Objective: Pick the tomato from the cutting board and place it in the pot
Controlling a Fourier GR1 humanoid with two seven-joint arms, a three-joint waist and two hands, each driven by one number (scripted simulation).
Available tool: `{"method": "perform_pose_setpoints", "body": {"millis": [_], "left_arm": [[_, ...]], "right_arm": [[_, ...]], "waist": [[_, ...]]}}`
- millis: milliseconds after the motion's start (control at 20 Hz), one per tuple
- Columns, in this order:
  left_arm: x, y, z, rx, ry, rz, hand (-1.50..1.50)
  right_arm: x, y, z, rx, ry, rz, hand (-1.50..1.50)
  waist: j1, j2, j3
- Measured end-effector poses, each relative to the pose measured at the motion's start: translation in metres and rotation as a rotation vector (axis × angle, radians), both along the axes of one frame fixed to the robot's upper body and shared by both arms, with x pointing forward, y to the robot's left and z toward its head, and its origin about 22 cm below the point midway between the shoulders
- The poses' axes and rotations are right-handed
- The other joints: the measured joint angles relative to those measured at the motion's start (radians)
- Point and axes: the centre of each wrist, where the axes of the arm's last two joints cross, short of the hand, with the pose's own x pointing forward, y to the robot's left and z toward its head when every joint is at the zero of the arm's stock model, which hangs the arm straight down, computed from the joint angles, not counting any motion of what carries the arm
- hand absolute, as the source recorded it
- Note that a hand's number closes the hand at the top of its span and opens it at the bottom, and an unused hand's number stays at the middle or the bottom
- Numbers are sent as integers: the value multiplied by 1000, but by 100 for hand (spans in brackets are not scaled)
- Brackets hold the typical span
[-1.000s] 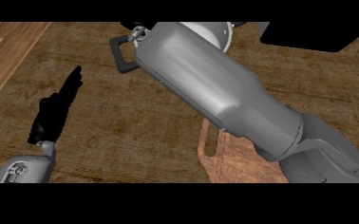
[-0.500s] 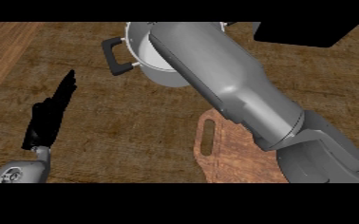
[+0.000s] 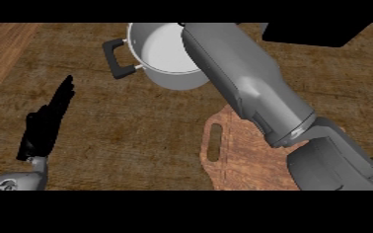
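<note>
A steel pot (image 3: 162,54) with a black side handle (image 3: 116,60) stands at the back of the counter. My right forearm (image 3: 241,79) stretches from the lower right across the pot's right rim and runs out at the picture's top, so the hand at its end does not show. The wooden cutting board (image 3: 244,160) lies at the lower right, partly under that arm, and its visible part is bare. No tomato shows anywhere. My left hand (image 3: 47,123) rests at the left with straight fingers pointing up, open and holding nothing.
A black object (image 3: 313,32) sits at the back right corner. A paler wooden strip (image 3: 11,44) runs along the far left edge. Brown countertop lies between my left hand and the board.
The pot now sits lower and fuller in the picture, its inside showing. My right forearm now covers less of it. The left hand has kept its pose.
</note>
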Motion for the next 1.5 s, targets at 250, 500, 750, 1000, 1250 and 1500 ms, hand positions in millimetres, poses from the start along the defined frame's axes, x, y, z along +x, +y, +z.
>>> {"method": "perform_pose_setpoints", "body": {"millis": [250,500,750,1000,1250,1500], "left_arm": [[4,1,2,-1,-7,-1,0],[4,0,6,-4,-13,-4,0],[4,0,8,-8,-18,-12,0],[4,0,7,-4,-12,-9,0],[3,-1,5,-6,-7,-6,0],[-1,3,-1,-9,9,9,0]], "right_arm": [[9,-18,-19,63,31,-30,-150],[14,-32,-29,200,37,-32,-150],[16,-41,-38,276,3,-2,-150],[14,-36,-31,349,-168,72,-150],[12,-32,-16,483,-358,113,-150],[11,-33,-15,614,-413,127,-150]], "waist": [[-1,9,1],[7,13,2],[14,15,3],[11,13,3],[3,8,4],[-9,-2,3]]}}
